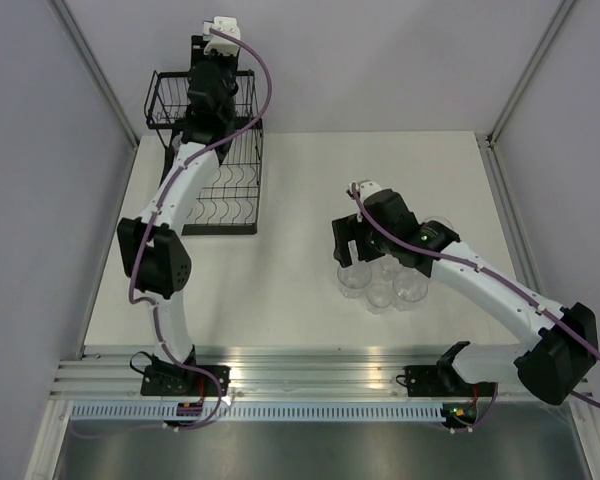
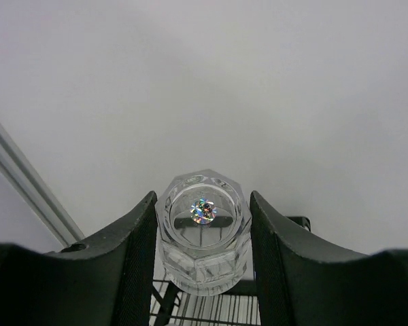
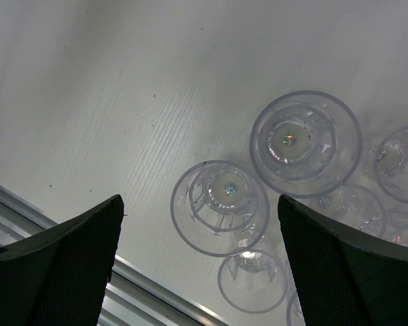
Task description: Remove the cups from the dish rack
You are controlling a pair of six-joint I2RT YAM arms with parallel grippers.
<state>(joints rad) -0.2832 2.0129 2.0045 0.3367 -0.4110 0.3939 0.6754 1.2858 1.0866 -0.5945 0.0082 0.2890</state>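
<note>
Left gripper [image 2: 202, 227] is closed on one clear cup [image 2: 202, 261], its two black fingers [image 2: 137, 238] pressed against opposite sides of the faceted wall, high over the far end of the dish rack [image 1: 230, 195] at the far left of the table [image 1: 300, 190]. In the left wrist view the rack wires show just beneath the cup. The right gripper [image 3: 200, 268] hangs wide open and holds nothing, directly above a tight cluster of cups [image 1: 382, 285] standing right of centre on the table.

The grip looks like the main risk. The cup is smooth, tapered plastic pinched only at its sides, so a quick swing or a brush against the rack wires could twist it loose or let it slide out. A dropped cup would likely bounce, roll, and may scatter others. The landing spot is the second worry: the cluster is crowded, cups touching or nearly so, and setting another in too close could topple its neighbours. The right arm sits over that same spot, so the two arms could meet if both work there at once.

The held cup is transparent and round, with flat facets and a small iridescent glint at the centre of its base. The top view shows no other cup in the rack for certain, clear plastic being hard to pick out against the wires
</note>
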